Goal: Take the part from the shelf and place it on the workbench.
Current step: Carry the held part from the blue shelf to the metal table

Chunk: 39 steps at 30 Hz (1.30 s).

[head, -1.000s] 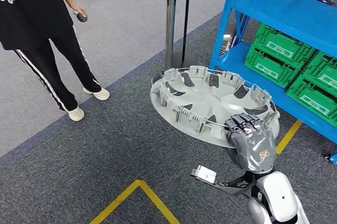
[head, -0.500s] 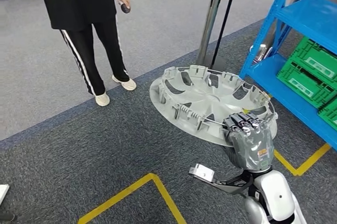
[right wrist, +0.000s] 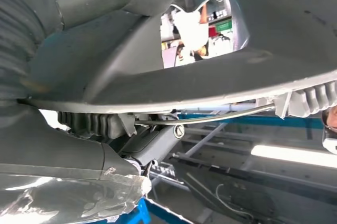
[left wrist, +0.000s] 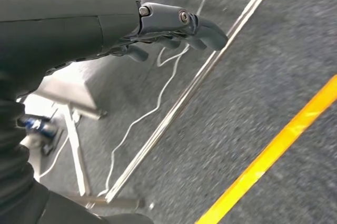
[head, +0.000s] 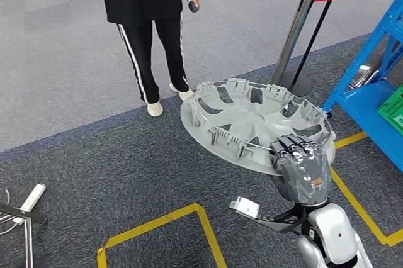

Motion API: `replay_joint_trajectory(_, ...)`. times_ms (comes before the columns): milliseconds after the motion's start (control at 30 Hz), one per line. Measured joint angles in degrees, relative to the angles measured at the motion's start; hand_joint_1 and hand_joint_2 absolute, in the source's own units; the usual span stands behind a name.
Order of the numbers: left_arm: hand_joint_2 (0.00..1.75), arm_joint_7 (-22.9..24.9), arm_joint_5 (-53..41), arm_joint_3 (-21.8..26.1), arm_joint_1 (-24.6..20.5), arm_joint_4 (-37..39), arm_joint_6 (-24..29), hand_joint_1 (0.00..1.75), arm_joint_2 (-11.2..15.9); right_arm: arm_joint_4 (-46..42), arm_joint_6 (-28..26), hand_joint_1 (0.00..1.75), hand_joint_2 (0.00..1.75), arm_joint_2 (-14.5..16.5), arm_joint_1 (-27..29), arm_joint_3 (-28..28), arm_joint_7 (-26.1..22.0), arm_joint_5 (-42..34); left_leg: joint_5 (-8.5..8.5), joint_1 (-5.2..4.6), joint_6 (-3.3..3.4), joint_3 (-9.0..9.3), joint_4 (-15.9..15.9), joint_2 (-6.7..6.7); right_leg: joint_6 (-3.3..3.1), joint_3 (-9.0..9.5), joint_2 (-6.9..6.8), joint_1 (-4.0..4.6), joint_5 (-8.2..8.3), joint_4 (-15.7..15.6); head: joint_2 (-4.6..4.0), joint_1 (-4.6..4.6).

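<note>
The step in hand looks to be the carry from shelf to bench; the part, a large grey wheel cover, is already off the blue shelf at the far right and rides in the air in front of the robot, above the dark carpet; only the bench's metal legs and lower frame show in the head view, at the lower left, so the carry is judged unfinished. The right hand grips the part at its near right rim, fingers curled over the edge and holding it; the right wrist view shows the rim clamped close against the hand. To do this well: keep the disc close to level, since it hangs far out to the left of a single grip and could droop or twist; turn slowly; give room to the person standing far left and to the metal post beyond the part. The left hand holds nothing, its fingers apart and lightly bent above the floor. The part is round, shallow, matt grey, with cut-out openings, clip tabs about the rim and a thin wire ring inside, hollow side up.
</note>
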Motion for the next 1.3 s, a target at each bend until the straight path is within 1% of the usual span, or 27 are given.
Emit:
replay_joint_trajectory(67, 1.75, 0.0, 0.0, 0.01, -0.19, -0.01, -0.15, 0.0, -0.03, -0.55, 0.03, 1.75, 1.75, -0.24, 0.1, -0.24, 0.17, -0.04, -3.79, -0.4, -0.1, -3.17, 6.74, 4.01, -0.52, -0.07, -1.93, 0.3, 0.19, -0.15, -0.01, -0.5)
replay_joint_trajectory(133, 1.75, 0.0, 0.01, 0.01, -0.29, 0.0, -0.35, 0.0, -0.05, -0.97, 0.06, 1.75, 1.75, -0.55, 0.19, -0.45, 0.2, -0.04, -6.4, -0.45, 0.01, -5.91, 13.37, 5.17, -0.69, -0.24, -3.87, 0.7, 0.22, -0.15, -0.01, -0.54)
replay_joint_trajectory(167, 1.75, 0.0, 0.01, 0.01, -0.27, 0.0, -0.43, 0.0, -0.07, -1.09, 0.07, 1.75, 1.75, -0.68, 0.21, -0.49, 0.2, -0.04, -6.24, -0.51, 0.18, -5.9, 14.07, 5.3, -0.73, -0.27, -4.78, 0.86, 0.21, -0.16, -0.01, -0.55)
replay_joint_trajectory(200, 1.75, 0.0, 0.01, 0.01, -0.23, 0.0, -0.48, 0.0, -0.08, -1.19, 0.07, 1.75, 1.75, -0.75, 0.21, -0.5, 0.2, -0.04, -5.13, -0.65, 0.46, -4.75, 12.52, 5.46, -0.76, -0.25, -5.61, 1.0, 0.18, -0.16, -0.01, -0.55)
replay_joint_trajectory(233, 1.75, 0.0, 0.01, 0.01, -0.21, -0.01, -0.49, 0.0, -0.09, -1.33, 0.07, 1.75, 1.75, -0.79, 0.22, -0.5, 0.2, -0.04, -3.38, -0.93, 0.88, -2.6, 9.04, 5.98, -0.78, -0.17, -6.38, 1.11, 0.13, -0.17, -0.01, -0.55)
replay_joint_trajectory(300, 1.75, 0.0, 0.0, 0.01, -0.28, -0.01, -0.48, 0.0, -0.02, -1.59, 0.07, 1.75, 1.75, -0.92, 0.22, -0.51, 0.21, -0.05, -0.9, -1.86, 2.0, 1.73, 1.4, 8.34, -0.68, -0.13, -7.7, 1.4, -0.04, -0.17, -0.01, -0.53)
replay_joint_trajectory(367, 1.75, 0.0, 0.0, 0.01, -0.32, -0.01, -0.48, 0.0, 0.03, -1.75, 0.07, 1.75, 1.75, -1.09, 0.18, -0.53, 0.23, -0.04, -0.6, -2.51, 2.83, 3.29, -1.99, 9.54, -0.42, -0.22, -8.98, 1.73, -0.2, -0.16, -0.01, -0.45)
replay_joint_trajectory(433, 1.75, 0.01, 0.0, 0.01, -0.16, 0.0, -0.49, 0.0, 0.04, -1.79, 0.07, 1.75, 1.75, -1.22, 0.13, -0.54, 0.24, -0.04, -0.55, -2.41, 3.34, 3.2, -2.54, 8.35, -0.01, -0.22, -9.85, 1.81, -0.47, -0.24, -0.01, -0.43)
replay_joint_trajectory(500, 1.75, 0.04, 0.0, 0.04, -0.02, 0.0, -0.49, 0.0, 0.08, -1.81, 0.09, 1.75, 1.75, -1.34, 0.17, -0.54, 0.24, -0.04, -0.29, -2.02, 3.87, 3.29, -2.98, 7.06, 0.36, -0.99, -7.56, 1.61, -2.12, 1.7, -0.02, -0.37)
replay_joint_trajectory(567, 1.75, 0.07, 0.01, 0.07, -0.11, -0.01, -0.49, 0.0, 0.03, -1.84, 0.11, 1.75, 1.75, -1.56, 0.24, -0.55, 0.24, -0.05, -0.12, -1.68, 4.2, 3.29, -3.13, 5.76, 0.53, -3.98, -3.94, 1.47, -5.52, 8.42, -0.02, -0.19)
replay_joint_trajectory(633, 1.75, 0.07, 0.02, 0.08, -0.18, -0.01, -0.55, 0.0, -0.04, -1.84, 0.15, 1.75, 1.75, -1.73, 0.27, -0.55, 0.25, -0.04, -0.06, -1.48, 4.27, 3.24, -3.1, 4.29, 0.82, -7.61, -2.68, 1.37, -7.82, 15.7, -0.01, -0.12)
replay_joint_trajectory(667, 1.75, 0.07, 0.02, 0.09, -0.19, -0.01, -0.63, 0.0, -0.05, -1.84, 0.17, 1.75, 1.75, -1.77, 0.29, -0.55, 0.27, -0.02, -0.03, -1.36, 4.23, 3.27, -3.08, 3.48, 1.08, -8.44, -2.56, 1.25, -7.54, 16.93, -0.01, -0.12)
replay_joint_trajectory(700, 1.75, 0.08, 0.02, 0.11, -0.19, -0.01, -0.73, 0.0, -0.05, -1.84, 0.2, 1.75, 1.75, -1.8, 0.32, -0.55, 0.31, 0.02, -0.01, -1.18, 4.13, 3.33, -3.02, 2.65, 1.38, -8.02, -2.48, 1.02, -6.04, 15.55, -0.01, -0.13)
replay_joint_trajectory(733, 1.75, 0.08, 0.02, 0.13, -0.2, -0.01, -0.81, 0.0, -0.05, -1.85, 0.21, 1.75, 1.75, -1.81, 0.33, -0.55, 0.34, 0.05, 0.0, -0.96, 3.94, 3.4, -2.94, 1.8, 1.73, -6.67, -2.18, 0.69, -3.82, 12.28, -0.01, -0.14)
replay_joint_trajectory(800, 1.75, 0.09, 0.02, 0.16, -0.26, -0.01, -0.9, 0.0, -0.01, -1.88, 0.2, 1.75, 1.75, -1.83, 0.41, -0.55, 0.42, 0.11, 0.0, -0.6, 3.23, 3.32, -2.61, 0.16, 2.64, -3.01, 0.43, -0.26, -0.39, 4.26, -0.02, -0.05)
replay_joint_trajectory(867, 1.75, 0.11, 0.02, 0.22, -0.29, -0.01, -1.08, 0.0, 0.07, -1.99, 0.16, 1.75, 1.75, -1.84, 0.55, -0.59, 0.53, 0.14, 0.36, -0.46, 2.44, 2.7, -2.34, -1.26, 2.66, -1.09, 2.48, -0.67, 0.11, 0.58, -0.02, -0.07)
replay_joint_trajectory(933, 1.75, 0.19, 0.02, 0.31, -0.05, 0.0, -1.38, 0.0, 0.14, -2.1, 0.11, 1.75, 1.75, -1.92, 0.8, -0.68, 0.67, 0.16, 0.9, -0.36, 1.88, 2.04, -2.33, -2.45, 1.91, -0.91, 1.64, -0.53, -0.05, 0.53, -0.01, -0.17)
replay_joint_trajectory(967, 1.75, 0.25, 0.02, 0.35, 0.1, 0.0, -1.52, 0.0, 0.14, -2.14, 0.09, 1.75, 1.75, -1.97, 0.97, -0.74, 0.73, 0.18, 0.77, -0.43, 1.66, 1.77, -2.07, -2.07, 1.61, -0.92, 0.94, -0.52, 0.02, 0.56, -0.01, -0.22)
replay_joint_trajectory(1033, 1.75, 0.37, 0.01, 0.39, 0.09, 0.0, -1.79, 0.0, 0.12, -2.34, 0.06, 1.75, 1.75, -2.02, 1.53, -1.03, 0.9, 0.2, -1.48, -0.76, 1.29, -0.03, 1.56, 1.05, 0.84, -0.8, -0.76, -0.47, 0.13, 0.48, -0.01, -0.58)
replay_joint_trajectory(1067, 1.75, 0.39, 0.0, 0.4, -0.02, 0.0, -1.94, 0.0, 0.08, -2.49, 0.05, 1.75, 1.75, -2.03, 1.84, -1.24, 0.98, 0.21, -3.47, -0.93, 1.16, -1.7, 5.24, 3.16, 0.5, -0.77, -1.67, -0.25, 0.12, 0.47, -0.01, -0.76)
replay_joint_trajectory(1100, 1.75, 0.41, -0.01, 0.4, -0.14, 0.01, -2.09, 0.0, 0.04, -2.61, 0.04, 1.75, 1.75, -2.04, 2.16, -1.5, 1.04, 0.24, -5.49, -0.98, 1.1, -3.66, 9.54, 4.51, 0.25, -0.79, -2.61, -0.04, 0.09, 0.47, -0.02, -0.92)
replay_joint_trajectory(1133, 1.75, 0.42, -0.02, 0.4, -0.2, 0.01, -2.26, 0.0, -0.01, -2.68, 0.04, 1.75, 1.75, -2.06, 2.46, -1.74, 1.07, 0.26, -6.89, -0.98, 1.14, -5.25, 13.14, 5.09, 0.1, -0.8, -3.52, 0.17, 0.06, 0.47, -0.02, -0.92)
replay_joint_trajectory(1167, 1.75, 0.42, -0.03, 0.4, -0.21, 0.01, -2.43, 0.0, -0.07, -2.73, 0.04, 1.75, 1.75, -2.08, 2.75, -1.94, 1.11, 0.28, -7.32, -1.02, 1.32, -5.99, 15.06, 5.31, 0.01, -0.8, -4.38, 0.36, 0.02, 0.46, -0.02, -0.93)
replay_joint_trajectory(1200, 1.75, 0.43, -0.04, 0.4, -0.18, 0.02, -2.61, 0.0, -0.13, -2.8, 0.03, 1.75, 1.75, -2.09, 3.08, -2.16, 1.18, 0.3, -6.69, -1.15, 1.65, -5.58, 14.73, 5.4, -0.05, -0.77, -5.18, 0.56, 0.0, 0.43, -0.03, -0.93)
replay_joint_trajectory(1233, 1.75, 0.45, -0.06, 0.41, -0.17, 0.01, -2.81, 0.0, -0.15, -2.92, 0.02, 1.75, 1.75, -2.1, 3.46, -2.41, 1.3, 0.32, -5.24, -1.43, 2.18, -4.07, 12.24, 5.64, -0.09, -0.69, -5.94, 0.73, -0.03, 0.34, -0.02, -0.93)
replay_joint_trajectory(1267, 1.75, 0.48, -0.08, 0.43, -0.16, 0.01, -3.02, 0.0, -0.16, -3.12, 0.01, 1.75, 1.75, -2.11, 3.88, -2.74, 1.5, 0.49, -3.45, -1.95, 2.92, -1.75, 8.29, 6.46, -0.12, -0.57, -6.64, 0.85, -0.06, 0.23, -0.02, -0.92)
replay_joint_trajectory(1300, 1.75, 0.49, -0.09, 0.45, -0.19, 0.0, -3.28, 0.0, -0.14, -3.36, -0.02, 1.75, 1.75, -2.13, 4.41, -3.2, 1.76, 0.76, -2.05, -2.72, 3.77, 0.7, 4.07, 8.06, -0.08, -0.47, -7.35, 1.04, -0.13, 0.17, -0.02, -0.93)
